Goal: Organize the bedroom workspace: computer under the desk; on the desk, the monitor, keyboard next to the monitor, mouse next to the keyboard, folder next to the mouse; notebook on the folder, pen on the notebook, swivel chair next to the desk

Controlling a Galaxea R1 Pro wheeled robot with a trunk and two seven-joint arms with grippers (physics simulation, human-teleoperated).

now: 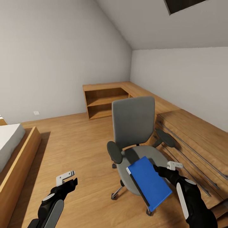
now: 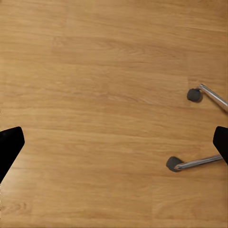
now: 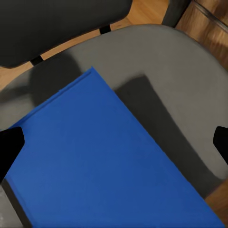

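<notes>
You see a bright blue flat rectangular folder (image 1: 148,183) against the plain grey padded swivel chair (image 1: 134,122), which has black armrests and chrome legs. Your black grippers carry white fittings. Honey-brown wood-grain plank floor (image 1: 82,142), matching low wooden cabinets (image 1: 104,98), plain pale grey walls (image 1: 57,57).

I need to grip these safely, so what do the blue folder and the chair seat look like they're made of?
The folder looks like smooth matte card or plastic: flat, even blue, crisp edges. The swivel chair seat looks like soft grey fabric padding with rounded edges; its base legs look like shiny chrome metal.
</notes>
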